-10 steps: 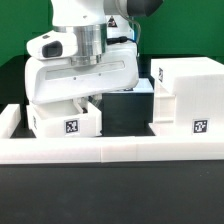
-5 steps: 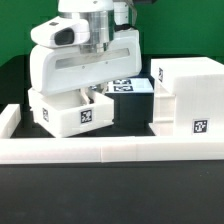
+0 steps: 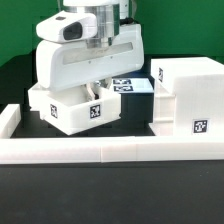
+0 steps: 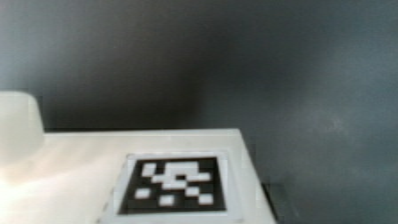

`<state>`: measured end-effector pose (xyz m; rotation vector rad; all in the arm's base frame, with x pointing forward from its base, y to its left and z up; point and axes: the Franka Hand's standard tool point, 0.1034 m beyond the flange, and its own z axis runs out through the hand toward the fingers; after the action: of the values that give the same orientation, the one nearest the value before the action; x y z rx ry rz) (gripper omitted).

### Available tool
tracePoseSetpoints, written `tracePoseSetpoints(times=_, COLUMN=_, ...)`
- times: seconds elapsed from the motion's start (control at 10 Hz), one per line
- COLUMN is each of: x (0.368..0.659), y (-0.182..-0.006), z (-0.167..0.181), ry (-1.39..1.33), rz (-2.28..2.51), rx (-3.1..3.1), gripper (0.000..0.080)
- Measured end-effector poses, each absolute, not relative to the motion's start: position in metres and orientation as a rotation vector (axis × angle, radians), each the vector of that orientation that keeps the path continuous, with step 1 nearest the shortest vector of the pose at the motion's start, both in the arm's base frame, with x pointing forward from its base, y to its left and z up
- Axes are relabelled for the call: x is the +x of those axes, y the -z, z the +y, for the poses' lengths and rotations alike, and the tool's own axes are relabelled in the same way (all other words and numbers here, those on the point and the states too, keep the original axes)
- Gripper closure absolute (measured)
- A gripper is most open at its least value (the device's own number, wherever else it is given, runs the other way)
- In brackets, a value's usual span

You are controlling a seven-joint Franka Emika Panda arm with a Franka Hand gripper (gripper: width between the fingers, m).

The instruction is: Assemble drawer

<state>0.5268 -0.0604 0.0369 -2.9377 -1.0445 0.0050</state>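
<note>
Tray (image 3: 70, 113), small, white, tagged, hangs turned off the table at the exterior view's left just behind the long front bar (image 3: 110, 150), the claw (image 3: 98, 92) pinched narrow on its top edge, with the big drawer shell (image 3: 190, 90) standing apart at the exterior view's right.
</note>
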Motion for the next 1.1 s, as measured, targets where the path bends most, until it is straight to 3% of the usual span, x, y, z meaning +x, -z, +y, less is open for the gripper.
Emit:
tracePoseSetpoints(times=0.4, x=0.529, y=-0.036, z=-0.055, ry=-0.013, rz=-1.744, rx=-2.639, gripper=0.0758)
tracePoseSetpoints(times=1.1, x=0.53, y=-0.03, z=-0.048, ry=-0.013, rz=-2.032, rx=-2.439, gripper=0.0758)
